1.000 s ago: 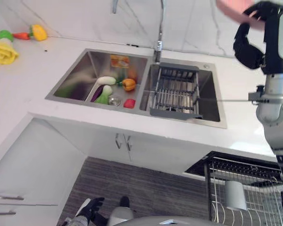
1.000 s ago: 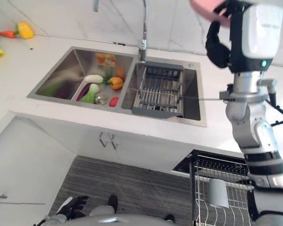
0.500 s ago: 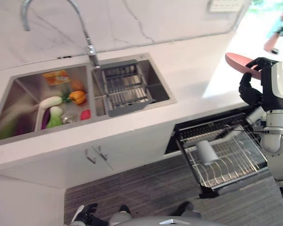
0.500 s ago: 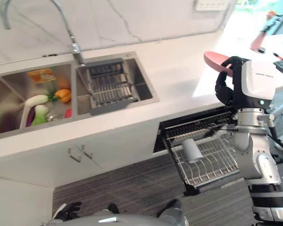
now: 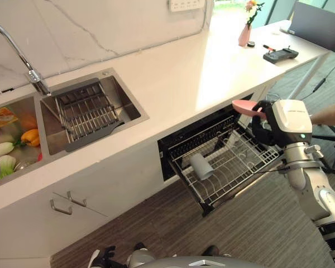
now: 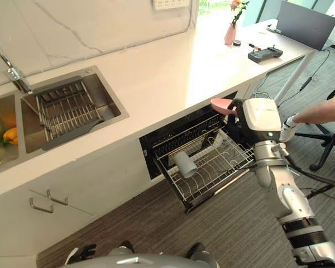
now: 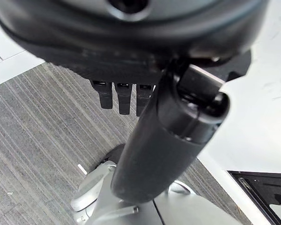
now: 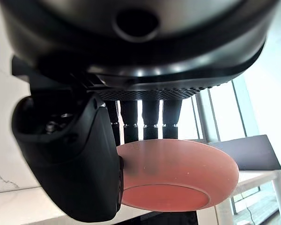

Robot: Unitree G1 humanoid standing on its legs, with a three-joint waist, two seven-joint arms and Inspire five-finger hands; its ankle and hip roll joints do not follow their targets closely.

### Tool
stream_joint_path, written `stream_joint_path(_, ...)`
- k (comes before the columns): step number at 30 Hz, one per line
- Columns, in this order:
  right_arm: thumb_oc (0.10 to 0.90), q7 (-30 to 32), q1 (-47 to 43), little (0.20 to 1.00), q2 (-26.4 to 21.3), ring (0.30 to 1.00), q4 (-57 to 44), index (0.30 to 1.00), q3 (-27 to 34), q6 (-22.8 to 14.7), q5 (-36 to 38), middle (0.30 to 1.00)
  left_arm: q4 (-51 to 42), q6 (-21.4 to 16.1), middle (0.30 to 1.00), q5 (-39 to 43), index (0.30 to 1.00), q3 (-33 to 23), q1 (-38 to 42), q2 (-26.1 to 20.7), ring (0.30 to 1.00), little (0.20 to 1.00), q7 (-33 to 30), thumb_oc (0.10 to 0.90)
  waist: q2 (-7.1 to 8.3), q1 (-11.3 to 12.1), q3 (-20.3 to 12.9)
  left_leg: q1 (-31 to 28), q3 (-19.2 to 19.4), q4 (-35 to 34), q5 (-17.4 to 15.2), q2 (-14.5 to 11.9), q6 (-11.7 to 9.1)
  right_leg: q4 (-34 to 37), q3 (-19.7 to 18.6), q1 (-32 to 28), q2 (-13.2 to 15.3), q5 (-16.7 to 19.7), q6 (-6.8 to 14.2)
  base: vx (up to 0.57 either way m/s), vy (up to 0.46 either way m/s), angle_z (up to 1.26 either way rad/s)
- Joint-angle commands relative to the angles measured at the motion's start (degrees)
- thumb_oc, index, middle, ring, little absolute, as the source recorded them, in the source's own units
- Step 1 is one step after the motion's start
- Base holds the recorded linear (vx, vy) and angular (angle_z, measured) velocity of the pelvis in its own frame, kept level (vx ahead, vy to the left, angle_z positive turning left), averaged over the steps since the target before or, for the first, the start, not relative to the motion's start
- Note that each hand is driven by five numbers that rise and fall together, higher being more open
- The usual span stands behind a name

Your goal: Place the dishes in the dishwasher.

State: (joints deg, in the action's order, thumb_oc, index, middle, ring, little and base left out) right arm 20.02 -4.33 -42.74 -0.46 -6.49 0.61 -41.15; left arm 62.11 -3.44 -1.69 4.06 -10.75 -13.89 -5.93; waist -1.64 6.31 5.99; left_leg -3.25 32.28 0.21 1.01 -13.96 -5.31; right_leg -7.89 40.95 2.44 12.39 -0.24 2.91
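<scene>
Right hand [image 5: 262, 121] | fingers [image 8: 150, 117] and thumb pinching pink plate [image 8: 178, 174], held tilted above pulled-out dishwasher rack [image 5: 234, 167] | white cup [image 5: 201, 166] lying in rack | left hand [image 7: 126, 96] low over floor, fingers straight, holding nothing.

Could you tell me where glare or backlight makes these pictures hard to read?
Left eye view: window light washes out the counter near the vase. Right wrist view: bright windows backlight the right hand, though the pink dish it pinches reads clearly. Left wrist view: the left hand is dark.
</scene>
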Motion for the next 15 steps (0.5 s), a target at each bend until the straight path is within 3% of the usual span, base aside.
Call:
stream_joint_path(1,0.4,1.9,-5.2,0.3,-0.2,0.3,-2.7,0.3,-0.2,-3.4,-1.9,0.3,-3.8,-3.2,0.9,2.9,0.9,3.2,2.0,1.2,0.9,0.9,0.0,0.8,1.63,2.5,-2.9,3.1,0.1,-2.2,4.9,-0.5,-1.7,12.4,3.7,-10.8,1.7,0.4,8.0,-0.01,-0.075,0.2)
stream_joint_path(7,0.4,1.0,-4.5,0.3,1.4,0.3,11.5,0.3,-5.7,-2.7,-1.0,0.3,-3.3,-3.4,0.9,2.4,0.9,4.0,0.9,1.4,0.9,0.9,0.7,0.8,0.95,3.1,-2.6,3.6,-0.2,-3.2,6.2,-1.0,-2.2,12.5,4.9,-11.1,0.3,-0.2,7.1,0.0,-0.021,0.19)
stream_joint_path(15,0.4,2.9,-9.3,0.3,5.4,0.3,27.9,0.3,-10.1,-2.0,3.2,0.3,-0.9,-3.4,0.9,0.6,0.9,5.0,-0.4,1.3,0.9,0.9,1.1,0.8,0.4,5.7,-1.8,5.5,-2.2,-3.7,6.4,0.3,-1.8,12.3,6.4,-10.3,1.2,0.7,7.1,0.0,0.022,0.14)
